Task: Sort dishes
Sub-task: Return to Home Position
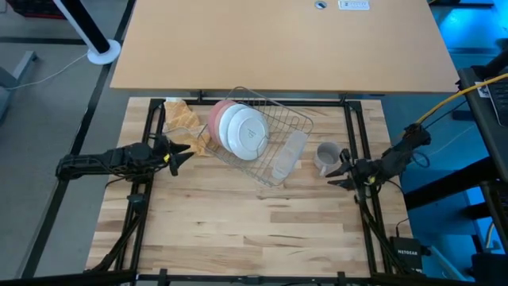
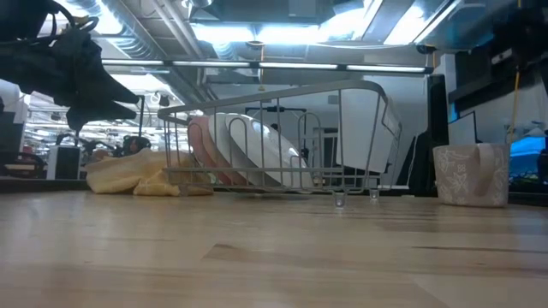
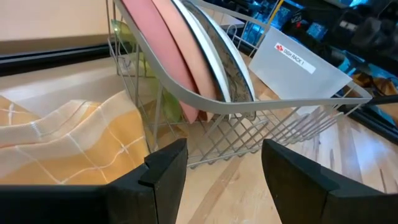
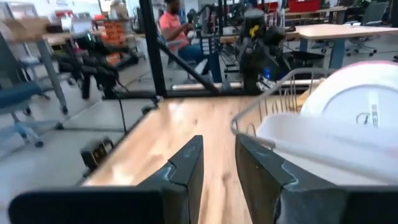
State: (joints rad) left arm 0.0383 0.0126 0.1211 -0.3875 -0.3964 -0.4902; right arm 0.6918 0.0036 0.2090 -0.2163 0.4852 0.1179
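Several round pink plates (image 1: 216, 121) and a plate with a white underside (image 1: 244, 131) and a blue-green patterned face (image 3: 233, 78) stand on edge in the silver wire rack (image 1: 274, 139). A small grey mug (image 1: 325, 157) stands upright on the table, right of the rack; it also shows in the low view (image 2: 469, 175). My left gripper (image 1: 184, 152) is open and empty, just left of the rack, level, above the cloth's near edge; its fingers (image 3: 165, 171) face the rack's end. My right gripper (image 1: 336, 173) is slightly open and empty, just near-right of the mug.
A yellow-tan cloth (image 1: 186, 123) lies crumpled at the rack's left end. A grey tray with a label (image 3: 298, 68) leans at the rack's right side. A second table (image 1: 278, 44) stands behind. The bare wooden tabletop (image 1: 254, 230) stretches toward the near edge.
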